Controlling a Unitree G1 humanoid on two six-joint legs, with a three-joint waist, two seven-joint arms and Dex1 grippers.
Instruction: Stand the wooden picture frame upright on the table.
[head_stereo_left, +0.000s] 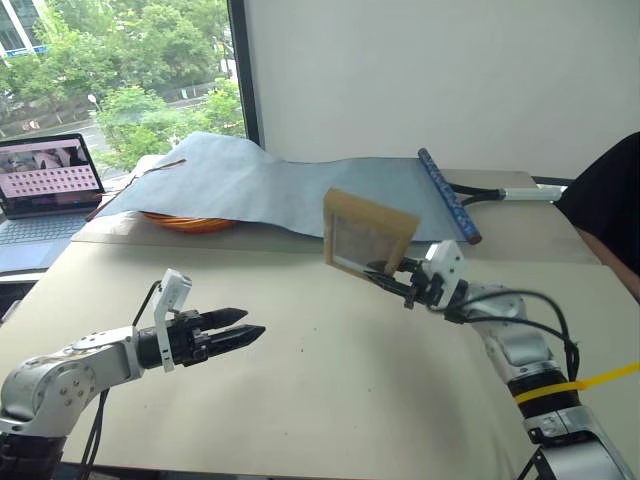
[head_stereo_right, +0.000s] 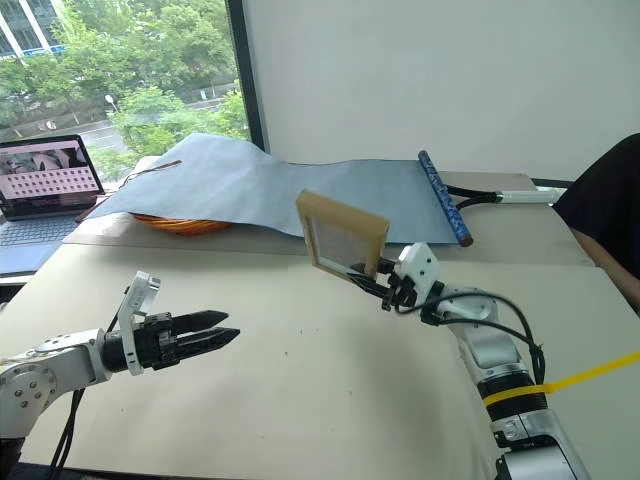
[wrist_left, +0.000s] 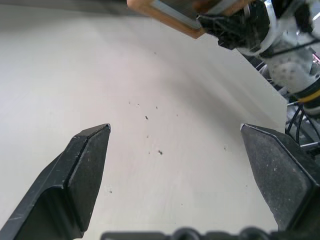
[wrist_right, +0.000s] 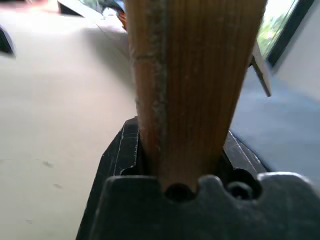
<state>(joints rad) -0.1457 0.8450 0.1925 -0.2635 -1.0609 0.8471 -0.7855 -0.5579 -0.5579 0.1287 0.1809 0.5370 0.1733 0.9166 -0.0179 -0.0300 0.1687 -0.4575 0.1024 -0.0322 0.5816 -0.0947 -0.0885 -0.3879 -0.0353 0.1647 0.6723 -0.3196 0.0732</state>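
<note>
The table (head_stereo_left: 300, 380) spreads wide and bare below both arms. The picture frame (head_stereo_left: 366, 235) hangs tilted in the air above it, pinched at its lower corner by the right gripper (head_stereo_left: 392, 277), whose fingers are closed on the wood. The left gripper (head_stereo_left: 240, 330) hovers apart, spread wide and empty. Held by one corner, the frame could pivot or slip; set down without its leg out, it would likely topple. No readable writing shows.

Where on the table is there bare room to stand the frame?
The table is bare between the open left gripper and the right gripper, which holds the frame above it. The far side is crowded: scroll, orange basket, laptop.
</note>
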